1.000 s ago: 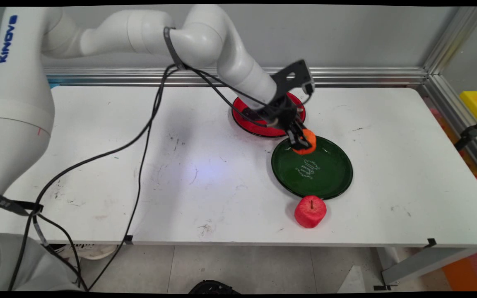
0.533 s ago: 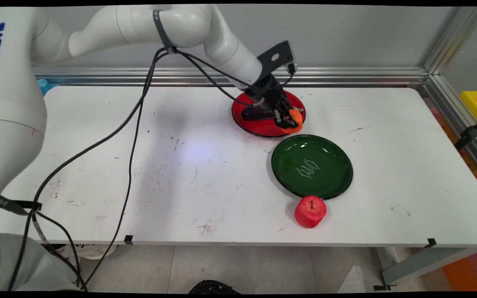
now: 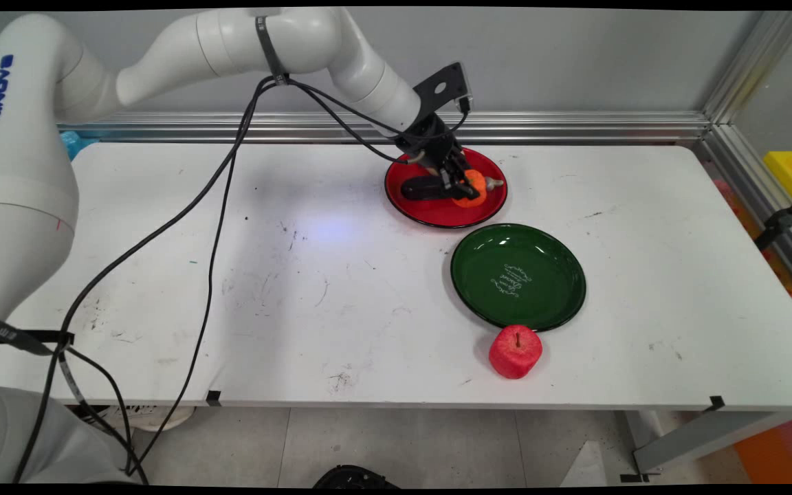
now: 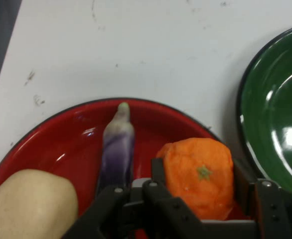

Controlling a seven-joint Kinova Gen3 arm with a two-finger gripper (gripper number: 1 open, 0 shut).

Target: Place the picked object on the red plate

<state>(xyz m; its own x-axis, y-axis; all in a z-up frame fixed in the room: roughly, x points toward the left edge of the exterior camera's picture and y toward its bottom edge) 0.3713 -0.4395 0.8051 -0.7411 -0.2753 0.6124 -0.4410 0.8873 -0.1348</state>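
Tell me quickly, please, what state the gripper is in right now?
Gripper: shut on the orange, over the red plate.

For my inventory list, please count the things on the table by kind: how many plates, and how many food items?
Plates: 2, the red plate and the green plate.
Food items: 4, the orange held in the hand, the eggplant, a pale tan item, all over the red plate, and the red apple.
Total: 6.

Pale rounded thing (image 4: 29,204) cut off at edge.
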